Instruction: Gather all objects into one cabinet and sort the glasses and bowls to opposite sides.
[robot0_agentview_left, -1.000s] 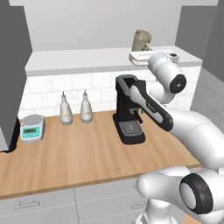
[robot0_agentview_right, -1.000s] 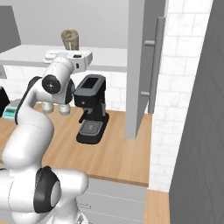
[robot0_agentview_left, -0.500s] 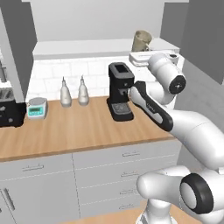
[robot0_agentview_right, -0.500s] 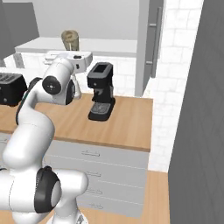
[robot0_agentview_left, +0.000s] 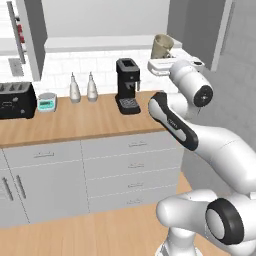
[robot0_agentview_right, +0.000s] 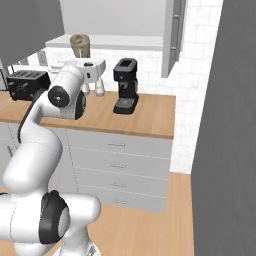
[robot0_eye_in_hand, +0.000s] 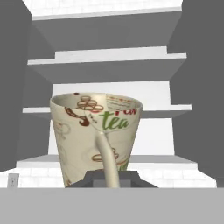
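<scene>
Looking from the left base camera, a black toaster (robot0_agentview_left: 16, 100) sits at the far left of the wooden tabletop (robot0_agentview_left: 75, 125), with a small scale (robot0_agentview_left: 47, 101) just beside it. Next come two pale bottles (robot0_agentview_left: 82, 87) side by side against the tiled wall, then a black coffee machine (robot0_agentview_left: 128, 86). Right of that, the white arm rises and its end effector (robot0_agentview_left: 161, 60) holds a cream mug (robot0_agentview_left: 161, 46) high above the tabletop, level with the white shelf board of the cabinet (robot0_agentview_left: 100, 44). The hand view shows this mug (robot0_eye_in_hand: 96, 138) close up, upright, printed with brown cups and the green word "tea", its handle facing the camera. The fingertips are mostly hidden beneath it, but the end effector appears closed tight on the handle. Behind the mug, white shelves stand between grey side panels.
</scene>
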